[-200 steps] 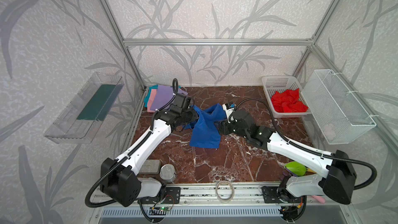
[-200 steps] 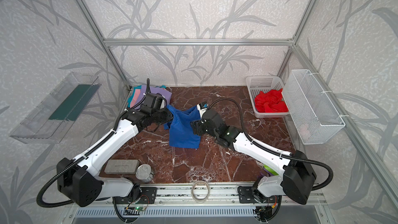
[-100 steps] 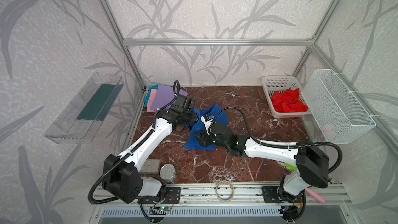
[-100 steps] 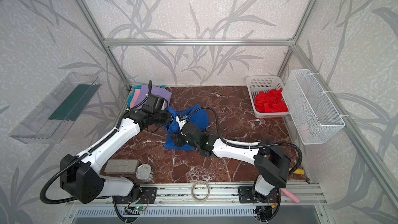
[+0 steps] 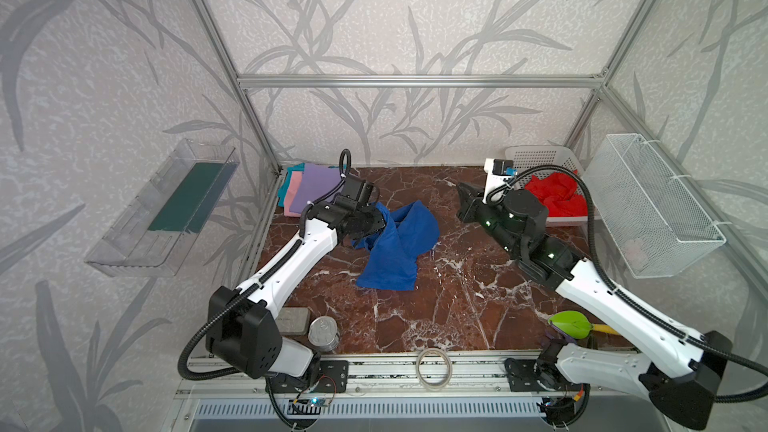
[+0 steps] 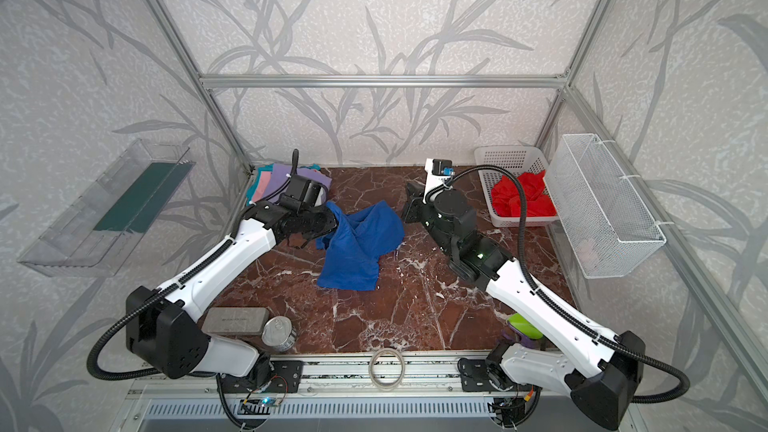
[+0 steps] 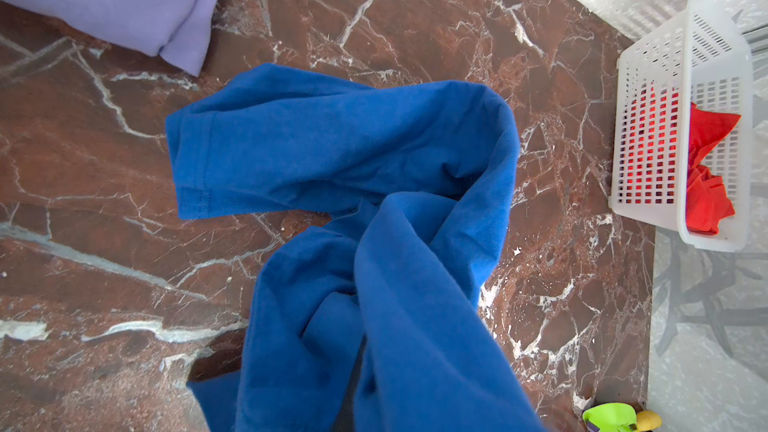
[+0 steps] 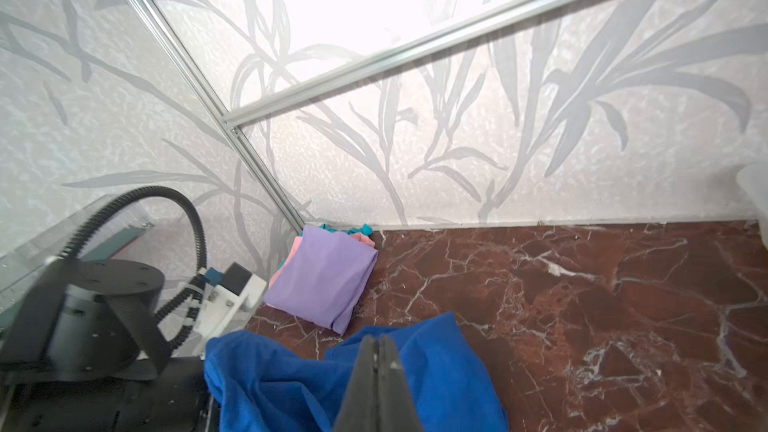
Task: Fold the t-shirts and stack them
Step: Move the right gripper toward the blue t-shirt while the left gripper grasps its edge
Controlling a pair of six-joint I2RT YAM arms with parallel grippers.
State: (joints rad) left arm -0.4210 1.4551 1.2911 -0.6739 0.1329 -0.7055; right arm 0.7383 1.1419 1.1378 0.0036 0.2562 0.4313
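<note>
A royal blue t-shirt (image 5: 395, 251) (image 6: 357, 251) lies crumpled mid-table. Its upper left part is lifted, with my left gripper (image 5: 382, 222) (image 6: 332, 222) shut on it. In the left wrist view the blue t-shirt (image 7: 374, 151) covers the jaws. My right gripper (image 5: 460, 191) (image 6: 409, 187) (image 8: 378, 347) is shut and empty, raised just right of the shirt and clear of it. A red t-shirt (image 5: 557, 197) (image 7: 706, 184) sits bunched in the white basket (image 5: 536, 157). Folded lavender, pink and teal t-shirts (image 5: 313, 189) (image 8: 324, 280) are stacked at the back left corner.
A wire basket (image 5: 648, 209) hangs on the right wall and a clear shelf (image 5: 166, 209) on the left wall. Near the front edge are a grey case (image 5: 293, 320), a tin can (image 5: 324, 330), a tape ring (image 5: 434, 363) and a green object (image 5: 569, 324).
My right gripper reached leftward over the blue t-shirt, then drew back right and upward while closing empty. The shirt's right side now lies spread further right. The left gripper kept its hold.
</note>
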